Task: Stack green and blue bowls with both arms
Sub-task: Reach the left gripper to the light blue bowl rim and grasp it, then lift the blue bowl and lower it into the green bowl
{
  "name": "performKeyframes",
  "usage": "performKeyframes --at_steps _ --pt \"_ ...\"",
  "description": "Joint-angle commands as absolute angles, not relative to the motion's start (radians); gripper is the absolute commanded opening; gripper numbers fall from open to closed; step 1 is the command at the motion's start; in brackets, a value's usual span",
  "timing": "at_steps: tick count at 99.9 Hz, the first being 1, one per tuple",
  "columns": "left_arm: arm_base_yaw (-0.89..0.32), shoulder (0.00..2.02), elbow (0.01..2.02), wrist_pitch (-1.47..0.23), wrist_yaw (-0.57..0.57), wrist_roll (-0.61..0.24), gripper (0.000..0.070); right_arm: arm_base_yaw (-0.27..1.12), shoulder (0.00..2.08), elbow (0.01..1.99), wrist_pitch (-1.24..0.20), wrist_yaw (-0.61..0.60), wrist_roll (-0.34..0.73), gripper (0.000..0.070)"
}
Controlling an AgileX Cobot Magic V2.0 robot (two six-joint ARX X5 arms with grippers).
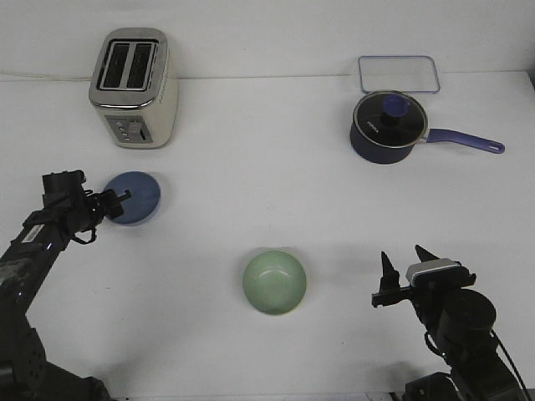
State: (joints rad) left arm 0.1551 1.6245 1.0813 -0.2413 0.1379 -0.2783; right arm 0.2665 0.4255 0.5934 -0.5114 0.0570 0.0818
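Observation:
The periwinkle blue bowl (138, 196) sits on the white table at the left, in front of the toaster. My left gripper (120, 205) is at the bowl's left rim with its fingers apart; one finger overlaps the rim, and I cannot tell whether it touches. The pale green bowl (274, 282) sits upright and empty near the table's front middle. My right gripper (404, 261) is open and empty, fingers pointing away from me, to the right of the green bowl and well apart from it.
A cream and silver toaster (134, 88) stands at the back left. A dark navy saucepan (386, 127) with a lid and a long handle pointing right stands at the back right, with a clear rectangular lid (399, 73) behind it.

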Motion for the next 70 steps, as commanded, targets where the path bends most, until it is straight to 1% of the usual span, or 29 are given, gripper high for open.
performKeyframes --at_steps 1,15,35,48,63,70 --pt "0.157 1.641 1.108 -0.240 0.168 -0.265 0.0013 0.267 0.426 0.601 -0.503 0.061 0.073 0.0461" --pt "0.152 1.640 1.172 -0.323 0.209 -0.245 0.0014 0.267 0.426 0.601 -0.502 0.061 0.073 0.0461" --pt "0.098 1.577 1.323 -0.482 0.294 -0.144 0.0014 0.267 0.426 0.601 -0.502 0.061 0.074 0.0461" --pt "0.030 1.508 1.401 -0.569 0.366 -0.104 0.0014 0.267 0.426 0.601 -0.502 0.061 0.074 0.0461" --pt "-0.081 1.425 1.411 -0.642 0.476 -0.068 0.0014 0.267 0.426 0.601 -0.502 0.060 0.074 0.0461" --pt "-0.153 1.409 1.411 -0.705 0.485 -0.039 0.0014 0.267 0.426 0.601 -0.502 0.060 0.075 0.0461"
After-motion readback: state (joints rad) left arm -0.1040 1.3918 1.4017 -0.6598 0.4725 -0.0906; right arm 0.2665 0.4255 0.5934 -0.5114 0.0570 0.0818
